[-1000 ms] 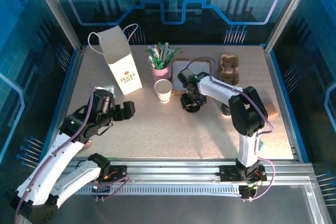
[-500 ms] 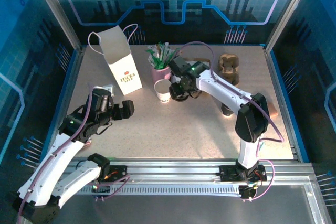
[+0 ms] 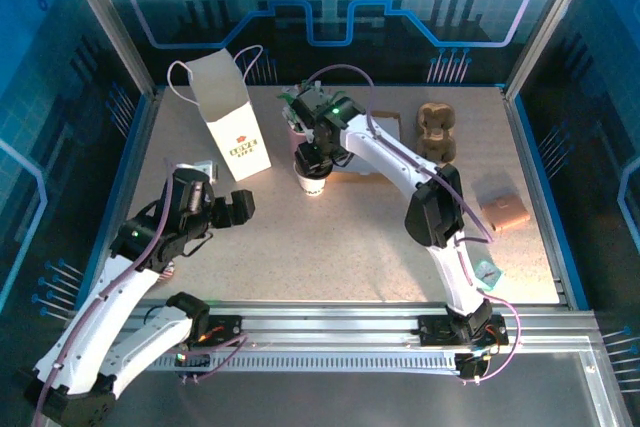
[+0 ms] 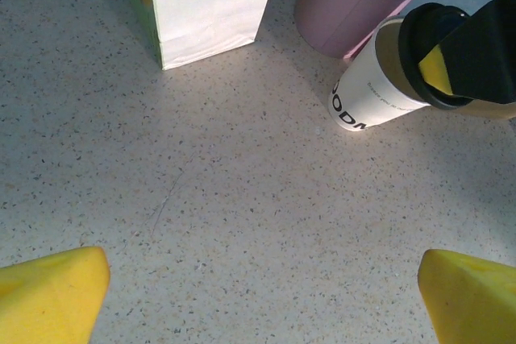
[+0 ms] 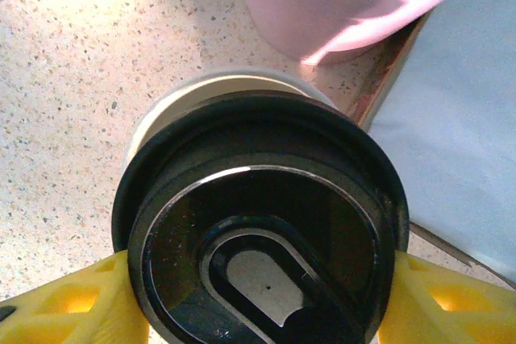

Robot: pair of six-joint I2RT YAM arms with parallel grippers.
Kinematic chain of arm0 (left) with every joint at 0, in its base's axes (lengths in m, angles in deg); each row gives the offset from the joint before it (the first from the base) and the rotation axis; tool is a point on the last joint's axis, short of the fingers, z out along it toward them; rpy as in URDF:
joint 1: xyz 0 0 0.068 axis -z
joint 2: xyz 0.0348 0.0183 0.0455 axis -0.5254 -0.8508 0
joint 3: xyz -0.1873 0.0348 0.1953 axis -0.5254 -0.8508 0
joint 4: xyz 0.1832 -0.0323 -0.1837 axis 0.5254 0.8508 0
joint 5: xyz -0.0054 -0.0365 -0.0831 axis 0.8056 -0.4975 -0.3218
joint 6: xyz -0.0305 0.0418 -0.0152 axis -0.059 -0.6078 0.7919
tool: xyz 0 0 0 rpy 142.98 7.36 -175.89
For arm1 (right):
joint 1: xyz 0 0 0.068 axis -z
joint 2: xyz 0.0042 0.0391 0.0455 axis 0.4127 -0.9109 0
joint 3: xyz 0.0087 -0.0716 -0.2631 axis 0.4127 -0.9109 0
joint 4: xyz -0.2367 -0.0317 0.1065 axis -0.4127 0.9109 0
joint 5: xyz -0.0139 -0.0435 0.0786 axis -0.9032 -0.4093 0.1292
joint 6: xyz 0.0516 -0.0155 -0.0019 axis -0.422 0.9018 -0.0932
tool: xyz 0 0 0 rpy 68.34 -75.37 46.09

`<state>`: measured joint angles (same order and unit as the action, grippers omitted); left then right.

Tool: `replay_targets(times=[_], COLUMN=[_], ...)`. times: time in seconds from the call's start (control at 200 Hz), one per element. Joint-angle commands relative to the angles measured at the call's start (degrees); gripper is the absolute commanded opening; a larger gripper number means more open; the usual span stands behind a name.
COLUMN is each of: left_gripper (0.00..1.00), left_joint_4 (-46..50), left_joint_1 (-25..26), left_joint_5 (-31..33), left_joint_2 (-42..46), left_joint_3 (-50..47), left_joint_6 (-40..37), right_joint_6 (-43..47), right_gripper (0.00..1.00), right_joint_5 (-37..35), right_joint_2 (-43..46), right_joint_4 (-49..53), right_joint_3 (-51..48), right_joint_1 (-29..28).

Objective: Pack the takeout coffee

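Note:
The white paper cup (image 3: 313, 185) stands upright near the table's middle back, right in front of the pink cup. My right gripper (image 3: 312, 157) is directly over it, shut on the black round lid (image 5: 258, 239), with a yellow finger on each side. The lid covers most of the cup's mouth; part of the white rim (image 5: 173, 102) shows at the upper left. The lid is not seated. In the left wrist view my gripper holds the lid (image 4: 413, 34) over the cup's open mouth. My left gripper (image 3: 240, 209) hovers open to the cup's left, (image 4: 266, 296) nothing between its fingers.
A white paper bag (image 3: 235, 122) with handles stands open at the back left. The pink cup of sachets (image 3: 303, 132) is behind the white cup. A brown cardboard carrier (image 3: 435, 132) and a pale flat sheet (image 3: 385, 132) lie at the back right.
The right arm has swung left with the black lid, from the table's middle right to above the white cup. The left arm has stayed put.

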<state>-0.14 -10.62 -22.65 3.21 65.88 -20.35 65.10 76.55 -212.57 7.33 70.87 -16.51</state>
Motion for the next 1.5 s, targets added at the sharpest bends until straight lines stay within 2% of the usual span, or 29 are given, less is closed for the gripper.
replay_targets(times=[0.0, 0.45, 1.096, 1.496], left_gripper=[0.99, 0.99, 0.99, 0.99], left_joint_4=[-0.5, -0.5, -0.6, -0.5], left_joint_1=[-0.6, -0.8, -0.8, -0.8], left_joint_5=[-1.0, -1.0, -1.1, -1.1], left_joint_2=[0.7, 1.3, 1.4, 1.5], left_joint_3=[-1.0, -1.1, -1.2, -1.1], left_joint_6=[-1.4, -1.4, -1.5, -1.5], right_joint_6=[1.5, 3.1, 5.4, 5.3], right_gripper=[0.63, 0.64, 0.67, 0.67], right_joint_5=[1.3, -0.3, 1.3, 0.0], right_joint_2=[-2.8, -12.8, -13.2, -15.3], right_joint_4=[5.7, 15.6, 17.5, 18.4], right_joint_3=[5.9, 21.1, 23.7, 26.8], right_joint_1=[-0.8, -1.0, -2.7, -1.6])
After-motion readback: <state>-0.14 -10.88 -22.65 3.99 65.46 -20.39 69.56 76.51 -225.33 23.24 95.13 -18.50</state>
